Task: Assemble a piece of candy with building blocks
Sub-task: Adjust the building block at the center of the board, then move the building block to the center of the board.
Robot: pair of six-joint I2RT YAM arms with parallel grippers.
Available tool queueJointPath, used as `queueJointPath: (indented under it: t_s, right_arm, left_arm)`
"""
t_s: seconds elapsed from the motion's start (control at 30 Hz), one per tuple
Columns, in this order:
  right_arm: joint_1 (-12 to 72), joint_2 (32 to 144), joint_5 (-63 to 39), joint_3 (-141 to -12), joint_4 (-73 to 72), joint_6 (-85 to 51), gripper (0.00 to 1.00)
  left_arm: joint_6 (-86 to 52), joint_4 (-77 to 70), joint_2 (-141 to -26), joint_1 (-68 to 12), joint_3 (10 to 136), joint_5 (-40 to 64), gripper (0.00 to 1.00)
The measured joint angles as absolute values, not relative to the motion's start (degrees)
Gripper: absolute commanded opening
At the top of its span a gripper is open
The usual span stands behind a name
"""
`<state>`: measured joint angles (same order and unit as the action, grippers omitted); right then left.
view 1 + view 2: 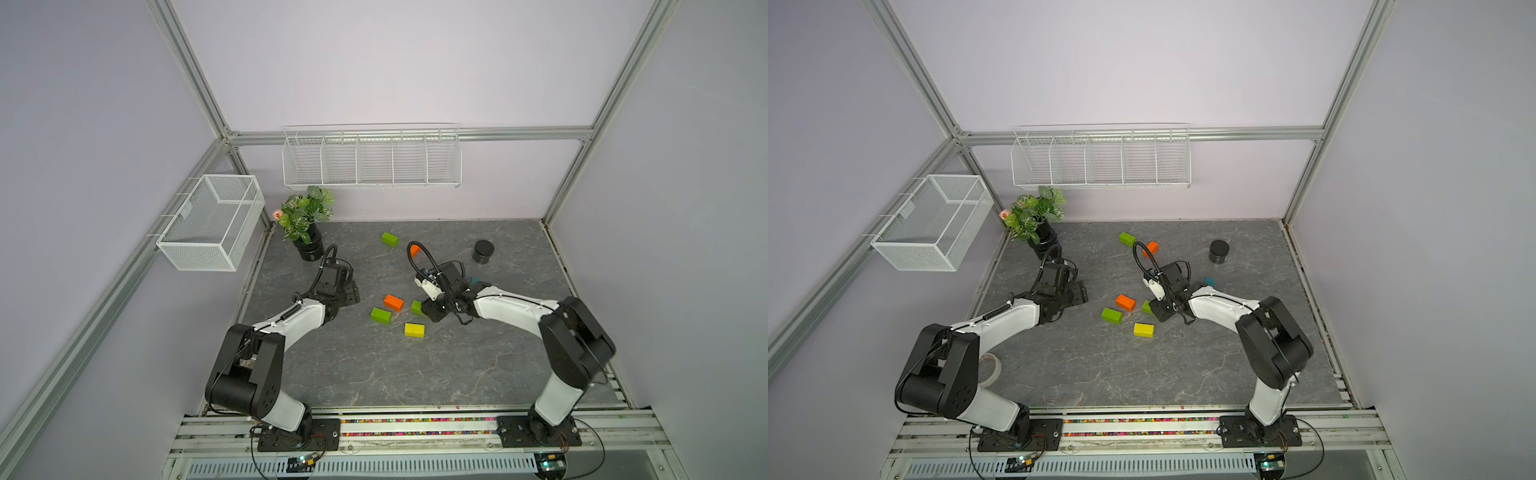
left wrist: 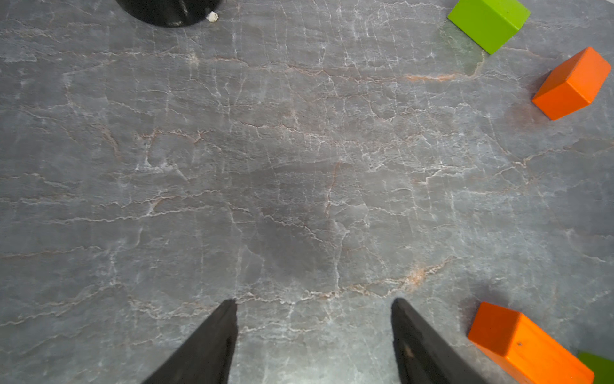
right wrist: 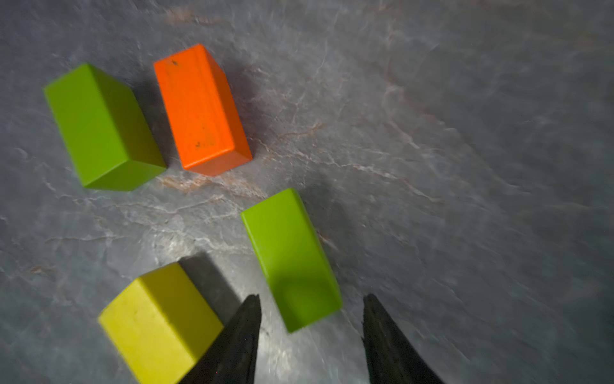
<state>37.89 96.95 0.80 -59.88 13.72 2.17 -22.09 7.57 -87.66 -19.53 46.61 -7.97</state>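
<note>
right wrist view has the right gripper point(image 3: 311, 296) straddling one end of a green brick point(image 3: 289, 252) lying flat on the table point(image 3: 465, 166), jaws parted with a gap on each side, so nothing is grasped. that brick sits near an orange brick point(image 3: 199, 109), a second green brick point(image 3: 99, 126) and the yellow brick point(image 3: 156, 322), all apart and skewed, likely grouped mid-table as the candy's body, not yet squared up. the left gripper point(image 2: 314, 301) hangs empty, jaws wide, probably keeping clear. a far green brick point(image 1: 390, 239), far orange brick point(image 1: 414, 250) and teal triangle point(image 1: 475, 281) lie farther back; the tan triangle i cannot find.
</note>
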Motion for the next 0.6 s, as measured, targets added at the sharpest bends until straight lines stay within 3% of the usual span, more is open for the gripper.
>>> queueJointPath:
  t_s: [0.17,0.4,0.6]
  right_arm:
    - [41.47,87.39,1.69,-60.03,13.72,1.15,0.51]
    - [45.56,93.06,1.69,-60.58,17.58,-0.12,0.48]
    - [46.19,94.5,0.8,-58.96,18.81,-2.35,0.48]
  left_arm:
    - [-22.17,7.38,-87.66,-19.53,46.59,-7.94,0.73]
    - [-22.35,6.48,-87.22,-19.53,45.82,-7.94,0.73]
    - [-22.72,6.11,-87.85,-19.53,45.8,-7.53,0.64]
